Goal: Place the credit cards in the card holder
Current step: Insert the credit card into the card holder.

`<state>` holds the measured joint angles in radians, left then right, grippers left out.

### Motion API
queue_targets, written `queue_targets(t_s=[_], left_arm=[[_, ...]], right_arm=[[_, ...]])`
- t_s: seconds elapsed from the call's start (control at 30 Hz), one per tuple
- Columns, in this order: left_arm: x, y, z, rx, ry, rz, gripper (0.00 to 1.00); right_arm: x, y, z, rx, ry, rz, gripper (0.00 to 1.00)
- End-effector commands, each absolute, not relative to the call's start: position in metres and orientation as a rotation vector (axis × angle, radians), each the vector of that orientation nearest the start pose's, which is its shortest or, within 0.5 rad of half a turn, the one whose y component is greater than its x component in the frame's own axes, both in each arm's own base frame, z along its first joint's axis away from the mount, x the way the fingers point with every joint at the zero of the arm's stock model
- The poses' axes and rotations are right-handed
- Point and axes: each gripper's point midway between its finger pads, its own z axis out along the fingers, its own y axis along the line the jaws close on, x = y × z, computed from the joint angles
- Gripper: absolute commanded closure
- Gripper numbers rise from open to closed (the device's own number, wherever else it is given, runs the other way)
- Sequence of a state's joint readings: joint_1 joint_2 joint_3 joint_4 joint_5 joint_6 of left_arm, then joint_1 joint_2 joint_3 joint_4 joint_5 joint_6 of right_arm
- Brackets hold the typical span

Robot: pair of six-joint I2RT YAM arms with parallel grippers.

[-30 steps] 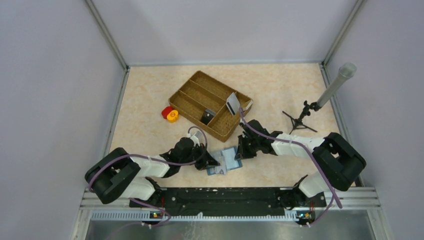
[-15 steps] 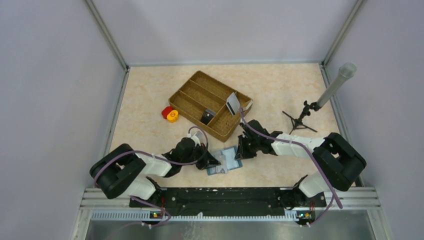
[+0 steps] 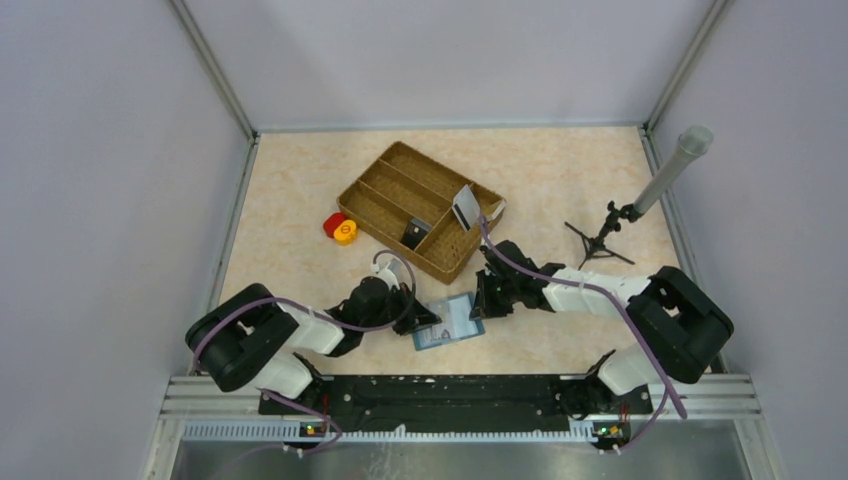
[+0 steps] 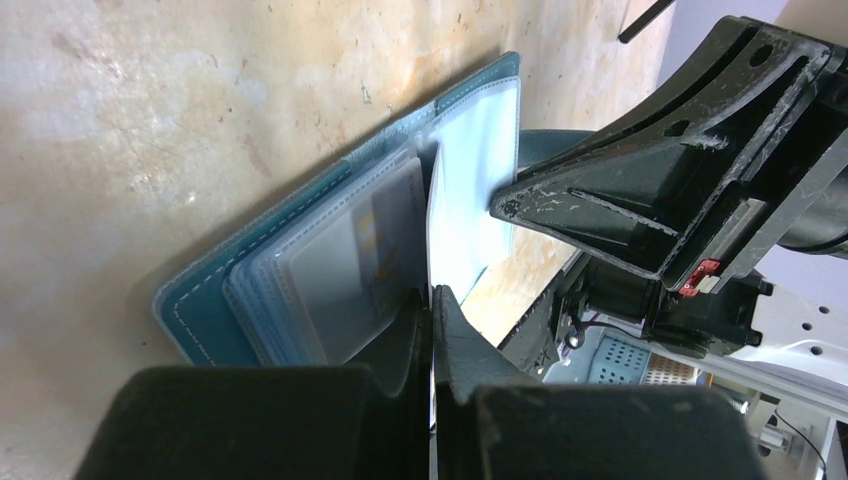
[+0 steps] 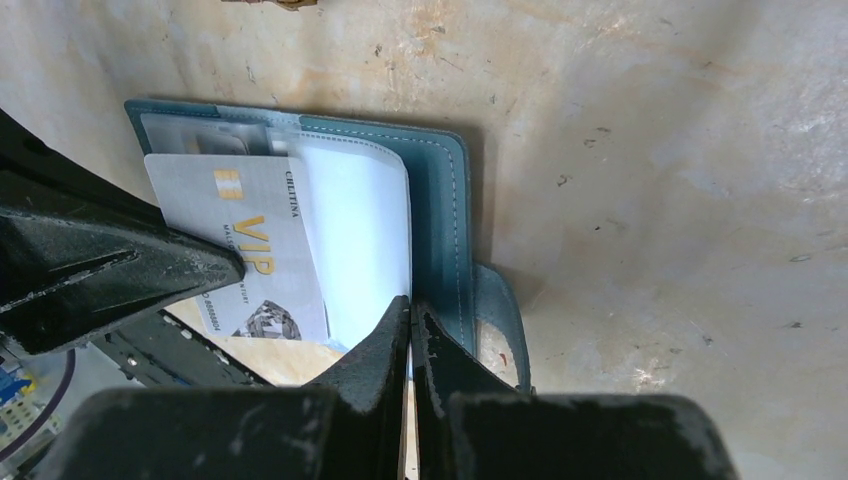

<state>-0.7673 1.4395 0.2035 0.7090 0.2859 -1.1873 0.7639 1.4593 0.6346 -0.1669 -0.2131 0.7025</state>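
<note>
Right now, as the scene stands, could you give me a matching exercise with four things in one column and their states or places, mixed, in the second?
Things:
1. card holder
2. VIP card
3. woven tray
4. red and yellow pieces

States or places:
a. beside the tray's left side
b. lying open
c. brown, split into compartments
d. held in the left gripper at the open holder, gold letters up

Pairs: 1-b, 2-d, 3-c, 4-a
</note>
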Motion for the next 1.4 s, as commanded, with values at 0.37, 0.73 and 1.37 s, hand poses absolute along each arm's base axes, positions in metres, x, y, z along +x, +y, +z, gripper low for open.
queue_targets(t_s=[0.37, 0.73, 1.37], left_arm=[[0.169, -0.278, 0.019, -0.282, 2.391, -1.332, 1.00], [0.153, -0.277, 0.006, -0.363, 2.452, -1.352, 1.00], [0.164, -0.284, 0.005, -0.385, 2.394, -1.352, 1.00]], right_arm=[[0.165, 0.236, 0.005, -0.151, 2.792, 0.631, 1.00], [0.171, 0.235, 0.009, -0.070, 2.759, 0.629, 1.00], [0.164, 0.240, 0.014, -0.037, 2.744, 0.701, 1.00]])
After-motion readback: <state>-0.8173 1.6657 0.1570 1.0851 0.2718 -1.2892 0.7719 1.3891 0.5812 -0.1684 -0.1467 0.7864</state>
